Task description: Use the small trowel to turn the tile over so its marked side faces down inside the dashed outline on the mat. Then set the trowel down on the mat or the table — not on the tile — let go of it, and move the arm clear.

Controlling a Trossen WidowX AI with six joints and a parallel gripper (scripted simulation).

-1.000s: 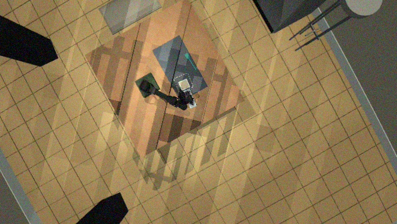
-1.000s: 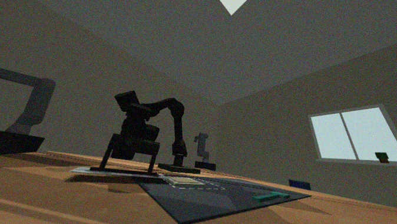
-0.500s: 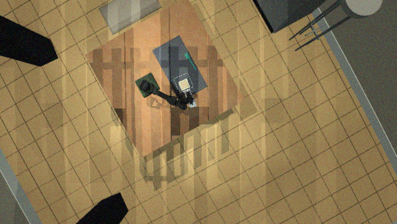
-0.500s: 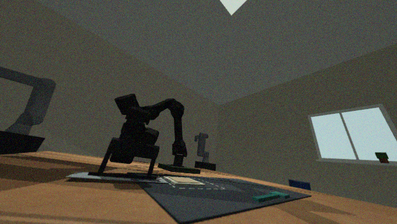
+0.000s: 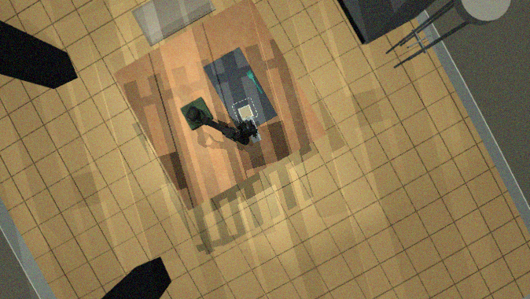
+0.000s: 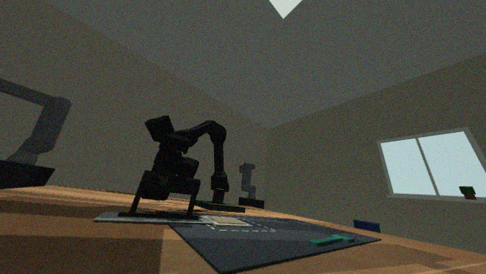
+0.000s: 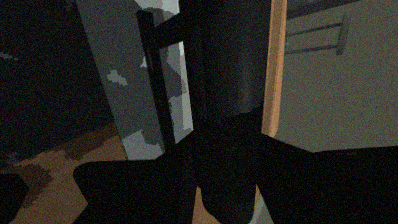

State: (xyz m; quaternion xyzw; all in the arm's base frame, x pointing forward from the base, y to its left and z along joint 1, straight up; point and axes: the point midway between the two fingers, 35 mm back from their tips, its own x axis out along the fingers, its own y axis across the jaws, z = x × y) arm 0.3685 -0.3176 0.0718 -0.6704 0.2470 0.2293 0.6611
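The cream tile [image 5: 245,112] [image 6: 228,221] lies on the dark mat [image 5: 220,75] [image 6: 252,256], in the lower part of the dashed outline [image 5: 233,105] [image 6: 238,231]. No mark shows on its upper face. My gripper [image 5: 248,130] [image 6: 169,185] [image 7: 219,131] is shut on the trowel's dark handle, low beside the mat's end. The trowel's pale grey blade [image 5: 256,138] [image 6: 108,217] [image 7: 140,145] lies about level, close to the table. Its front end meets the tile's near edge. Whether it is under the tile cannot be told. In the wrist view the dark fingers and handle hide much of the grip.
A teal tool [image 5: 255,82] [image 6: 332,240] lies on the mat beyond the outline. The arm's green base [image 5: 205,106] [image 6: 236,208] stands on the wooden table [image 5: 220,173] [image 6: 72,252]. A grey panel [image 5: 173,21] is beside the table's far edge. Other arms stand in the background.
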